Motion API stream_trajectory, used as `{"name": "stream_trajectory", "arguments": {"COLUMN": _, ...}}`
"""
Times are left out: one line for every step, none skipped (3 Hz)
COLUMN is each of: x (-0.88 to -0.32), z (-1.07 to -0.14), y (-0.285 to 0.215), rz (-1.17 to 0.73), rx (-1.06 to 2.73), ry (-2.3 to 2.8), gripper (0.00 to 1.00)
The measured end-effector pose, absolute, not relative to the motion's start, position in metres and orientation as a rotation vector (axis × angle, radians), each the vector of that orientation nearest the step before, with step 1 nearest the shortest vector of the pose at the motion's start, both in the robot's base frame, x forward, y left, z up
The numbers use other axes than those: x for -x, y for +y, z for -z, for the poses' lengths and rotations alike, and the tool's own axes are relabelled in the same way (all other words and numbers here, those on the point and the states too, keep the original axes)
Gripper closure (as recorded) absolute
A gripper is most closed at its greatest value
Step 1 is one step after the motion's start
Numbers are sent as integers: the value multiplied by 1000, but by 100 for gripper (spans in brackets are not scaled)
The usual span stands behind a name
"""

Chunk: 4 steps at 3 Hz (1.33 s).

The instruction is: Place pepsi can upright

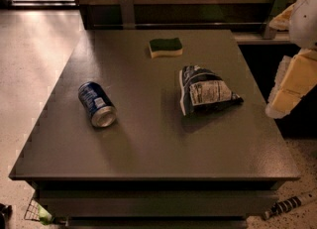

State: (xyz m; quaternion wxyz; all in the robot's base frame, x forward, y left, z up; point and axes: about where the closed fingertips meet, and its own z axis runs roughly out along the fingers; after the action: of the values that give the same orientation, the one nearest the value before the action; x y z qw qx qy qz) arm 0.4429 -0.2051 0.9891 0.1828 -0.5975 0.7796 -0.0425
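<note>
— On the left part of the worktop, a little below mid-frame, I have the pepsi can lying on its side. Nothing touches it.

— Which way does it point?

— Its long axis runs from upper left to lower right in the frame. The silver end faces lower right, towards the near edge. The other end points away to the upper left, and I cannot see it.

— So which step are we at?

— By my reading, the very start. The can is neither grasped nor stood up, so the approach has to come first.

— What does the next move call for?

— I would bring the pincer from the right edge of the frame across to the can, passing the snack bag at centre right without brushing it. I'd turn the wrist so the pincer closes across the round body, square to that slanted axis. Then a lift, a quarter tip, and I'd set it down on one flat end.

— And the pincer now?

— It is off the worktop's right side, well apart from the can, so it has no hold on it. It is fully open. The green sponge near the far edge is out of the way.
</note>
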Motion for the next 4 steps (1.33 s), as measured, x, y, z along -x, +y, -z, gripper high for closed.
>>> {"name": "stream_trajectory", "arguments": {"x": -449, "z": -991, "y": -196, "rz": 91, "rx": 1656, "ry": 2205, "gripper": 0}}
{"name": "stream_trajectory", "arguments": {"x": -480, "z": -991, "y": -165, "rz": -126, "rx": 1469, "ry": 2257, "gripper": 0}}
{"name": "stream_trajectory", "arguments": {"x": -519, "z": -994, "y": -118, "rz": -370, "rx": 1184, "ry": 2312, "gripper": 0}}
{"name": "stream_trajectory", "arguments": {"x": -537, "z": -997, "y": -94, "rz": -435, "rx": 1008, "ry": 2372, "gripper": 0}}
